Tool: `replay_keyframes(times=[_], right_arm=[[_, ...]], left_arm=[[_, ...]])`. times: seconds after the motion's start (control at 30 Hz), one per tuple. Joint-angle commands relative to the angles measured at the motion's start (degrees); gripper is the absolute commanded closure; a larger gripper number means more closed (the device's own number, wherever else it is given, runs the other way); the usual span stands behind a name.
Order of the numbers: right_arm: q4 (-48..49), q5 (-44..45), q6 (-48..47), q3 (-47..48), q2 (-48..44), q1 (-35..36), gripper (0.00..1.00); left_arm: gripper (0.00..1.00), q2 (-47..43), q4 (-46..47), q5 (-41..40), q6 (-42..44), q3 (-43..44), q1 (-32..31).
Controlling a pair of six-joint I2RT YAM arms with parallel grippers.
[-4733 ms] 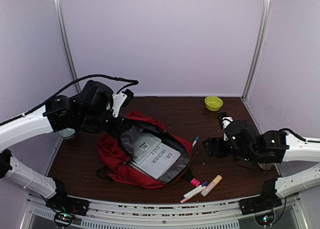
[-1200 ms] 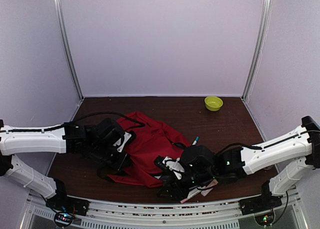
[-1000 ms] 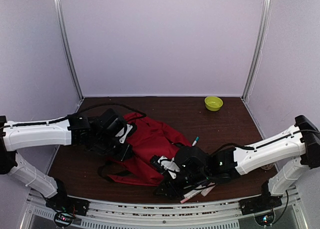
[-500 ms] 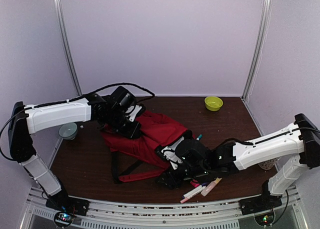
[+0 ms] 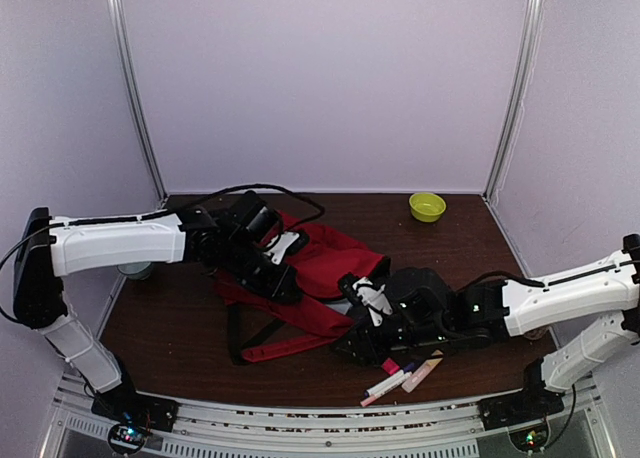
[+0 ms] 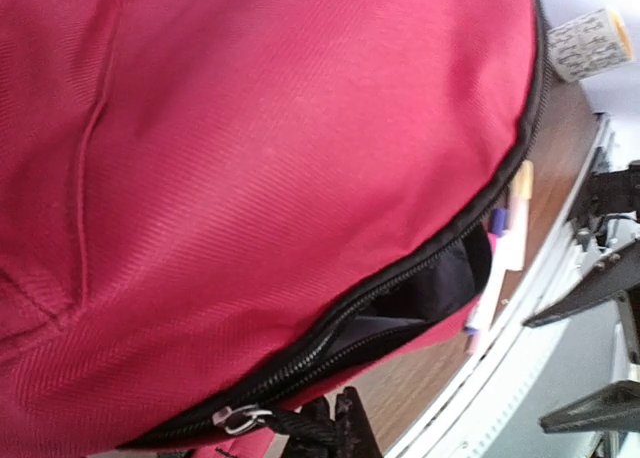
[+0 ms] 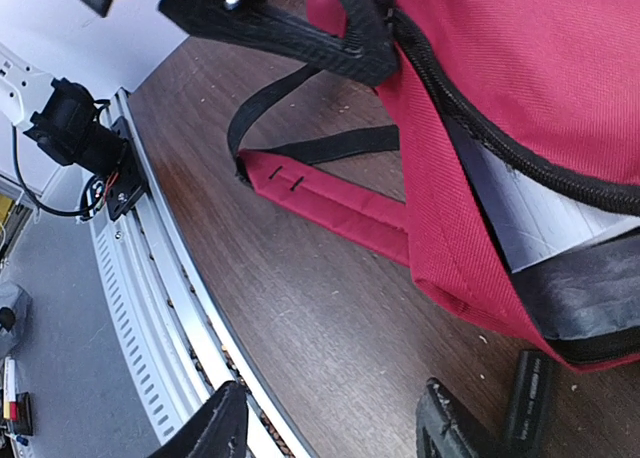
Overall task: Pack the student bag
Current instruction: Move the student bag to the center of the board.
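Nearest the front rail, just in front of the student bag's (image 5: 330, 263) right end, a few markers (image 5: 385, 386) and a yellow highlighter (image 5: 424, 371) lie in a loose cluster on the dark wooden table (image 5: 170, 328). The right gripper (image 7: 335, 398) sits low at that same front right corner of the bag. Its two fingers (image 7: 215, 428) stand well apart with only bare tabletop between them, so it grips nothing. The bag itself lies across the middle of the table, between the two arms. Its left end is raised, and its straps trail out from its front left side: a black strap (image 7: 290, 143) and a red padded one (image 7: 340, 203), both flat on the wood. From the right wrist view, the bag's zipper gapes along the lower edge, and a white book (image 7: 520, 213) shows inside the dark lining. On the bag's left end, the left gripper (image 6: 335, 428) is closed tight on the black cord of the silver zipper pull (image 6: 240, 418). From there the zipper runs away partly undone, with a dark gap (image 6: 420, 293) open further along. Left of the bag, a sliver of a grey-green bowl (image 5: 133, 272) shows under the left arm. Well behind the bag's right end, near the back wall, stands a small green bowl (image 5: 427, 206).
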Motion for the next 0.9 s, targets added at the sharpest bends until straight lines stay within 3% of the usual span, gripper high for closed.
replay_keyframes(times=[0.0,0.13,0.23,0.4,0.53,0.7,0.87], right_arm=[[-0.84,2.97,1.9,-2.16,-2.33,-0.54,0.42],[-2.48,3.91,1.92,-1.42,-2.97,-0.55,0.42],[-4.57,4.55,1.48,0.76,-2.58,-0.51,0.42],[-5.13,4.03,1.21,4.17,-0.26,-0.25,0.42],[-5.29,5.1,1.27,7.05,2.03,-0.24,0.41],[-7.94,8.87,5.06,13.01,6.79,-2.11,0.4],[-5.05,2.88,13.87,16.88,12.09,-6.51,0.41]], left_arm=[[0.94,2.38,8.1,5.05,-2.9,0.43,-0.76],[0.64,1.48,8.79,6.04,-2.79,0.72,-0.99],[0.5,-1.04,6.88,4.4,-1.54,1.63,-0.92],[0.45,-5.62,0.98,-0.33,0.83,2.48,-0.25],[0.39,-10.38,-3.44,-8.73,1.61,-0.15,0.03],[0.39,-16.38,-3.3,-14.96,0.29,-6.68,0.74],[0.39,-21.69,-1.42,-19.92,-1.14,-12.14,0.77]])
